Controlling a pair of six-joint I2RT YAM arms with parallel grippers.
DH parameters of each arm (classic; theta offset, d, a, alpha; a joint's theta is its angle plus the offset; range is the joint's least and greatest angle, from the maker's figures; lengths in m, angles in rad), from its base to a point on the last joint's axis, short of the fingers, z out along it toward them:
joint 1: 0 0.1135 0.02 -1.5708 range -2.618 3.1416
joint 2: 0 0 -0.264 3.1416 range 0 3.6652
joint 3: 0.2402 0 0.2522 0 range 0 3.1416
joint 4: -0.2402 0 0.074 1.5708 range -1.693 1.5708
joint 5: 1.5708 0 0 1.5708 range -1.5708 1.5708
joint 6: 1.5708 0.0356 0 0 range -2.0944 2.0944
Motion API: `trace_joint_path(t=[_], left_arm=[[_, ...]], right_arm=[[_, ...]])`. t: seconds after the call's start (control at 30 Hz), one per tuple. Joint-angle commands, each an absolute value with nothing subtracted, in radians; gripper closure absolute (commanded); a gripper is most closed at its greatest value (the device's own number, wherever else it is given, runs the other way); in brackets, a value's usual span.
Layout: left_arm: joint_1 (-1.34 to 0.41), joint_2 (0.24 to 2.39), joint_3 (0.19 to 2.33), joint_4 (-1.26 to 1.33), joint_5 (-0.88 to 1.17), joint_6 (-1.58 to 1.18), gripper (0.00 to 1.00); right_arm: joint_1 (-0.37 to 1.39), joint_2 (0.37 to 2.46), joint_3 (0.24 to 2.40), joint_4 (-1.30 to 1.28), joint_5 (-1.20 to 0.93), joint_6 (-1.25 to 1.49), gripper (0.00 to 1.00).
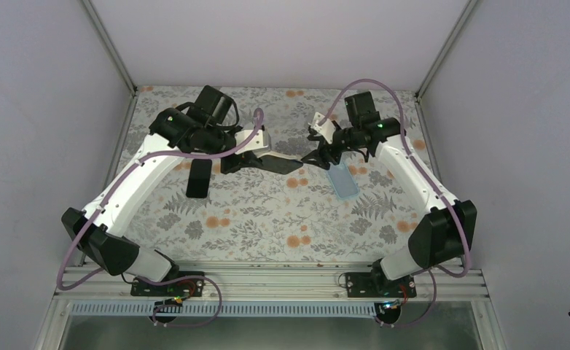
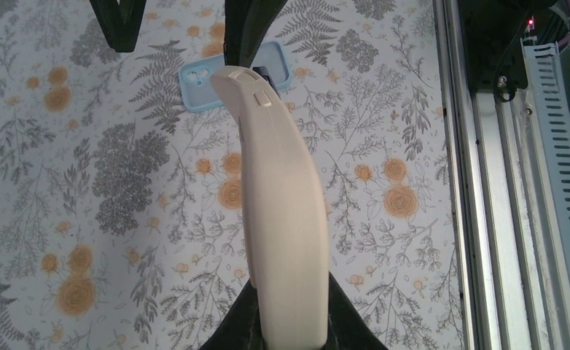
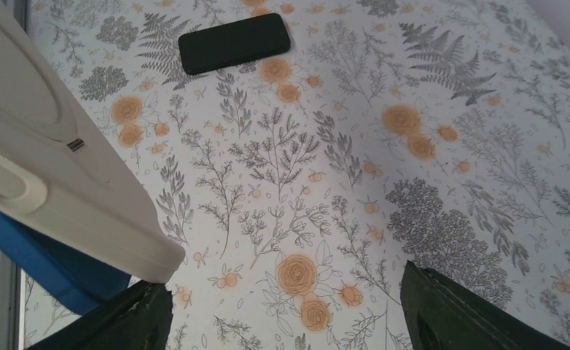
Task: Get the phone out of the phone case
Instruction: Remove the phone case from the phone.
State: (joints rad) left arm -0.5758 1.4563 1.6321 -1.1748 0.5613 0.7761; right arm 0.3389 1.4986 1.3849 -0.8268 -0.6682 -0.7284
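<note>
table [image 1: 267, 226]: floral cloth | walls [image 1: 41, 87]: plain pale grey | light: even

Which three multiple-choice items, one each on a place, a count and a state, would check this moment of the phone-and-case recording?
1. Where is the beige phone case?
A. lying empty on the table
B. clamped in a gripper
C. hanging off the table's edge

2. How many phones show?
A. one
B. two
C. three

3. The left gripper is
A. open over bare cloth
B. shut on the phone
C. shut on the phone case

Answers:
1 B: the beige case is clamped in the left gripper.
2 B: the blue phone in the beige case is held up, and an all-black phone lies on the table.
3 C: the left wrist view shows its fingers clamping the case's near end.
</note>
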Motion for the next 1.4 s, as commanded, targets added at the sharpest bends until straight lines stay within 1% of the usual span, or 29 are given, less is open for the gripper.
trace_joint_path(t=[0.0,0.27,0.37,0.43,0.5,0.53,0.63,0.73,0.77,0.83,0.9,0.93,1.0,1.13,1.2,1.27,1.3,1.37], left_arm=[[-0.620,1.459,1.674,-1.243,0.881,0.840,0.98],[-0.618,1.455,1.668,-1.147,0.783,0.782,0.98],[-0.617,1.447,1.663,-1.084,0.659,0.756,0.98],[-0.605,1.441,1.667,-1.034,0.580,0.745,0.98],[-0.589,1.426,1.652,-0.956,0.497,0.738,0.98],[-0.582,1.411,1.639,-0.905,0.446,0.726,0.98],[-0.561,1.393,1.581,-0.725,0.257,0.702,0.98],[-0.518,1.384,1.528,-0.498,0.122,0.652,0.98],[-0.503,1.378,1.508,-0.429,0.104,0.641,0.98],[-0.491,1.370,1.486,-0.333,0.071,0.638,0.98],[-0.487,1.396,1.508,-0.323,0.039,0.637,0.98],[-0.485,1.413,1.530,-0.337,0.039,0.633,0.98],[-0.477,1.434,1.546,-0.350,0.054,0.625,0.98],[-0.470,1.417,1.509,-0.326,0.098,0.627,0.98],[-0.469,1.420,1.519,-0.339,0.109,0.626,0.98],[-0.469,1.424,1.528,-0.356,0.123,0.627,0.98],[-0.469,1.426,1.533,-0.364,0.130,0.626,0.98],[-0.469,1.427,1.542,-0.391,0.148,0.628,0.98]], right_arm=[[0.395,1.533,1.455,-0.710,-0.657,-0.690,0.19],[0.512,1.603,1.576,-0.902,-0.860,-0.776,0.17],[0.568,1.651,1.637,-1.005,-0.939,-0.825,0.16],[0.610,1.718,1.690,-1.117,-1.000,-0.890,0.16],[0.640,1.771,1.762,-1.263,-1.095,-0.980,0.17],[0.654,1.779,1.775,-1.284,-1.139,-0.974,0.18],[0.714,1.753,1.767,-1.287,-1.178,-0.970,0.18],[0.769,1.752,1.737,-1.287,-1.175,-0.957,0.21],[0.779,1.756,1.725,-1.287,-1.176,-0.959,0.25],[0.785,1.763,1.720,-1.286,-1.186,-0.959,0.36],[0.784,1.767,1.734,-1.285,-1.177,-0.946,0.48],[0.783,1.767,1.739,-1.285,-1.171,-0.939,0.53],[0.779,1.756,1.736,-1.285,-1.167,-0.941,0.56],[0.771,1.734,1.712,-1.285,-1.167,-0.959,0.63],[0.767,1.734,1.708,-1.285,-1.166,-0.963,0.74],[0.762,1.737,1.707,-1.285,-1.168,-0.961,0.90],[0.758,1.739,1.707,-1.284,-1.168,-0.958,0.94],[0.749,1.740,1.712,-1.281,-1.170,-0.949,0.97]])
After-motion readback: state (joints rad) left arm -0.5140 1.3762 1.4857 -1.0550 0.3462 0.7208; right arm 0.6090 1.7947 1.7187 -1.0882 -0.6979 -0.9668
